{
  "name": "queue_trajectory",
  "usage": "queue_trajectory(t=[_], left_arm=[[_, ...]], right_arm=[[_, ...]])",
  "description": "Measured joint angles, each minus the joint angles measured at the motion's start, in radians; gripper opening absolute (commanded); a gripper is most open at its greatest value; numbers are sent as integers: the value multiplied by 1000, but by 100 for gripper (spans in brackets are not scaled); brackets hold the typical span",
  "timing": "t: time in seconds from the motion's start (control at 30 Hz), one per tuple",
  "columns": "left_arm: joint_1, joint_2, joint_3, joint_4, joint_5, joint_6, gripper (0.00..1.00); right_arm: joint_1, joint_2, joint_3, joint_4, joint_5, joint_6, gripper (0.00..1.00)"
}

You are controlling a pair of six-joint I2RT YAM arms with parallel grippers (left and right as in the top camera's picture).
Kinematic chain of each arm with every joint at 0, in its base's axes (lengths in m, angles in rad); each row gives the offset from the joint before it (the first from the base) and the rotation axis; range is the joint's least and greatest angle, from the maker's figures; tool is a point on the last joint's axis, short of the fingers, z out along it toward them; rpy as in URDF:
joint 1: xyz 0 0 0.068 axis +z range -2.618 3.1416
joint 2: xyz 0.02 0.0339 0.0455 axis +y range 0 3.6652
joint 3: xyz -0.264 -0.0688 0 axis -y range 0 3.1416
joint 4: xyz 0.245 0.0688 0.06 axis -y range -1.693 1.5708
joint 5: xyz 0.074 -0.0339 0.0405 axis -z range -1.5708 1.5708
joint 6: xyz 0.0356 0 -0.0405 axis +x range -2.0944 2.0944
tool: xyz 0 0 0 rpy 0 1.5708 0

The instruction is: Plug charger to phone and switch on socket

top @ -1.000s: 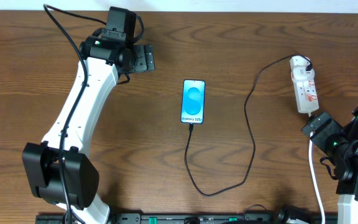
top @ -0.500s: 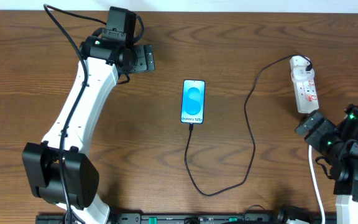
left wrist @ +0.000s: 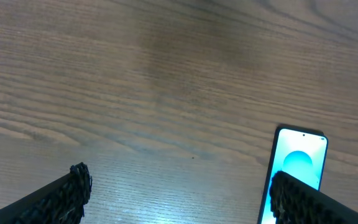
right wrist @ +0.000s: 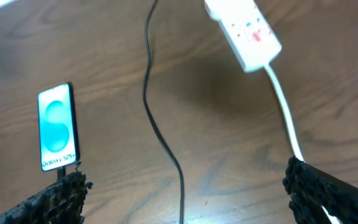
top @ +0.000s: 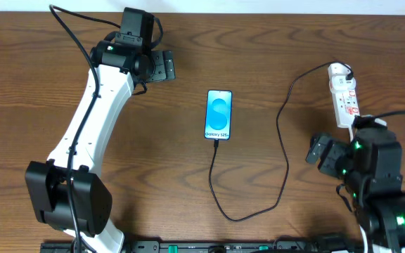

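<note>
Surface: I see a brown wood-grain tabletop | phone flat mid-table, screen lit | charger cable loops from its lower edge to the power strip at right | left gripper fingers apart, empty | right gripper fingers apart, empty

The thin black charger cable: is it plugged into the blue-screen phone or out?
Seemingly plugged in: overhead, the thin black charger cable meets the bottom edge of the slim blue-screen phone with no gap.
</note>
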Motion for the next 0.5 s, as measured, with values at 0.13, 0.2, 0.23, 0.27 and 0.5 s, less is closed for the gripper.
queue_trajectory(t=[0.13,0.2,0.23,0.27,0.5], left_arm=[[0,0,0,0,0,0,94],[0,0,0,0,0,0,94],[0,0,0,0,0,0,94],[0,0,0,0,0,0,94],[0,0,0,0,0,0,94]], right_arm=[[3,-63,-8,10,27,-26,99],[3,-102,-34,35,33,-40,99],[3,-122,-54,53,34,-48,99],[3,-148,-84,87,34,-61,99],[3,-335,-334,314,19,-139,99]])
